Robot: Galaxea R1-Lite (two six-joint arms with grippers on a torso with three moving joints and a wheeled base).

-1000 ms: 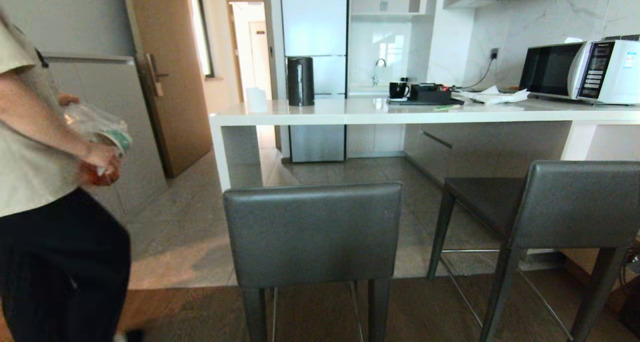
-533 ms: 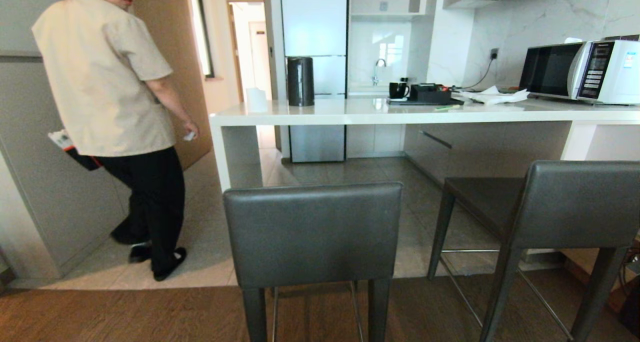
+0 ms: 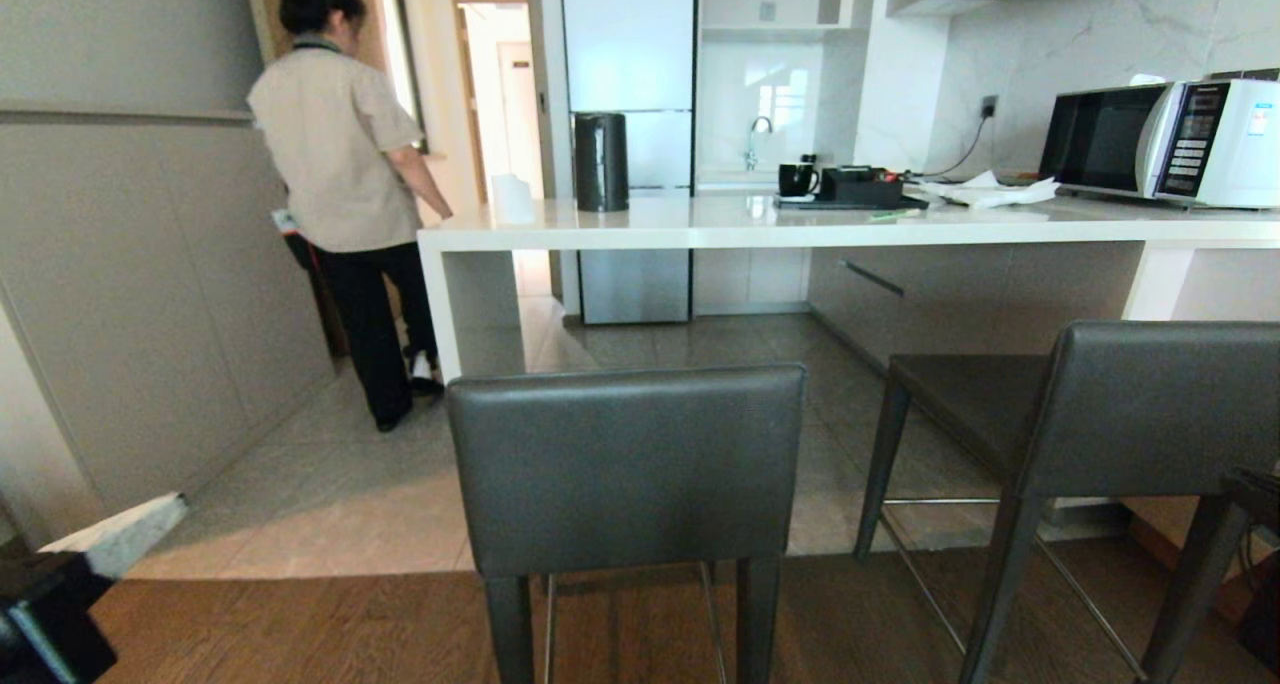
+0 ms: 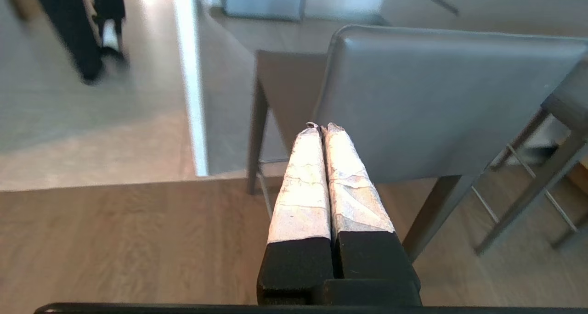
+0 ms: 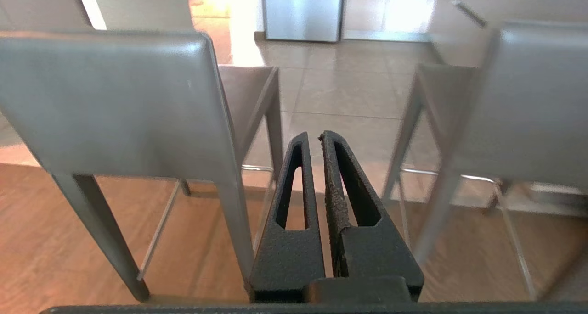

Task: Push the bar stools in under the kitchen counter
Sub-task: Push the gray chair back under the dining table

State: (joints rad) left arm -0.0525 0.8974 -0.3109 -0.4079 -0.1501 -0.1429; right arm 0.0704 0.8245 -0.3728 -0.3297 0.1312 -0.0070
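Note:
Two bar stools stand out from the kitchen counter (image 3: 800,226), backrests toward me. The nearer one (image 3: 625,464) is straight ahead. The other (image 3: 1150,404) is to the right, with its seat pointing under the counter. My left gripper (image 3: 150,522) shows at the lower left, short of the stools and touching nothing. In the left wrist view its taped fingers (image 4: 321,126) are shut and empty, in front of the nearer stool's backrest (image 4: 441,98). My right gripper (image 5: 313,136) is shut and empty. It points at the gap between the nearer stool (image 5: 105,103) and the right one (image 5: 542,107).
A person (image 3: 350,184) stands with their back to me at the counter's left end panel (image 3: 440,304). On the counter are a black kettle (image 3: 601,162), a tray of cups (image 3: 850,192) and a microwave (image 3: 1160,144). A grey wall (image 3: 120,294) closes the left side.
The person has walked from close on my left away to the counter's left end. My left gripper has risen into the head view's lower left corner. The stools have not moved.

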